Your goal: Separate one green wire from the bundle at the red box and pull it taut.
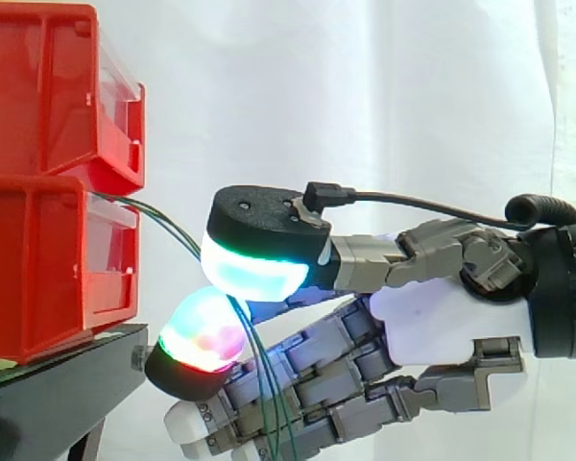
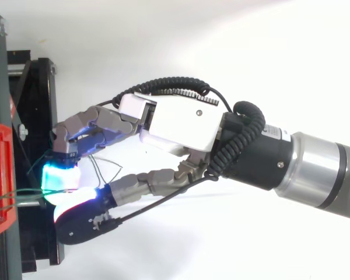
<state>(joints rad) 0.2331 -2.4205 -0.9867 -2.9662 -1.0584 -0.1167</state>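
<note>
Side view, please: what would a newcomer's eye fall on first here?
The glowing pads of the hand, cyan-white above and green-magenta below, pinch thin green wires at mid-frame. The wires lead left to the stacked red bins on the black stand.

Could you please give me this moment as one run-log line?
hand: shut on thin green wires | wires: slightly bowed from lower red plastic bin to pads, ends hanging below | single wire separated: cannot tell
</note>
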